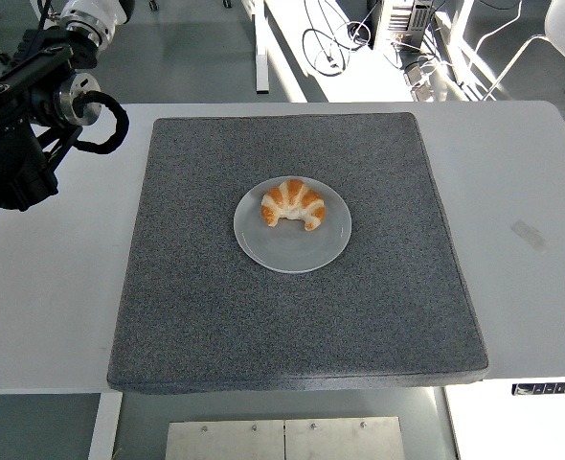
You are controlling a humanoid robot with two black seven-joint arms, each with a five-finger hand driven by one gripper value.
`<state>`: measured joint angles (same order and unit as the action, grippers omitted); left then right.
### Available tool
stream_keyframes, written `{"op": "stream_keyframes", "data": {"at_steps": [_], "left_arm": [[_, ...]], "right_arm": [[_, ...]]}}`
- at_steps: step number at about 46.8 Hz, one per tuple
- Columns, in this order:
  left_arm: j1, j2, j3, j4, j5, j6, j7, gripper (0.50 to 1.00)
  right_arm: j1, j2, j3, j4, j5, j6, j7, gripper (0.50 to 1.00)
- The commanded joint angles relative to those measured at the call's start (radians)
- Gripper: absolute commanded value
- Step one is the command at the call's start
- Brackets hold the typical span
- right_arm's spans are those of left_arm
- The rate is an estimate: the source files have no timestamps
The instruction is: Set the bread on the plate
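The bread lies on the plate, at the middle of the grey mat. The left arm is moving at the far left; whether its hand is open, I cannot tell.

The left arm is cut off by the picture's left edge, its hand not discernible.
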<state>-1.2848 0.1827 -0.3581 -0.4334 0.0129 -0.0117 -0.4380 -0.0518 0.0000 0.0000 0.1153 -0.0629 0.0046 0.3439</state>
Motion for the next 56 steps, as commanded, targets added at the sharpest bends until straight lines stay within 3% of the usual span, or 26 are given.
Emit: {"op": "stream_keyframes", "data": {"at_steps": [1, 12, 23, 35, 45, 56], "left_arm": [[0.024, 0.024, -0.044, -0.001, -0.020, -0.014, 0.008, 0.983], [0.130, 0.041, -0.153, -0.001, -0.088, -0.136, 0.165, 0.984], [0.197, 0.035, -0.311, 0.004, -0.113, -0.165, 0.283, 0.984], [0.262, -0.014, -0.394, 0.004, -0.143, -0.198, 0.351, 0.984], [0.286, -0.035, -0.383, 0.002, -0.156, -0.369, 0.340, 0.984], [0.285, -0.063, -0.377, 0.010, -0.146, -0.375, 0.335, 0.984]], "right_arm": [[0.000, 0.000, 0.000, -0.003, 0.000, -0.002, 0.000, 1.000], [-0.014, 0.000, -0.001, -0.006, 0.000, -0.002, 0.000, 1.000], [-0.013, 0.000, 0.002, -0.003, 0.000, 0.000, 0.000, 1.000], [-0.013, 0.000, -0.001, -0.006, 0.000, -0.002, 0.000, 1.000], [-0.014, 0.000, 0.002, -0.008, 0.000, -0.003, 0.000, 1.000], [-0.014, 0.000, 0.003, -0.009, 0.000, -0.005, 0.000, 1.000]]}}
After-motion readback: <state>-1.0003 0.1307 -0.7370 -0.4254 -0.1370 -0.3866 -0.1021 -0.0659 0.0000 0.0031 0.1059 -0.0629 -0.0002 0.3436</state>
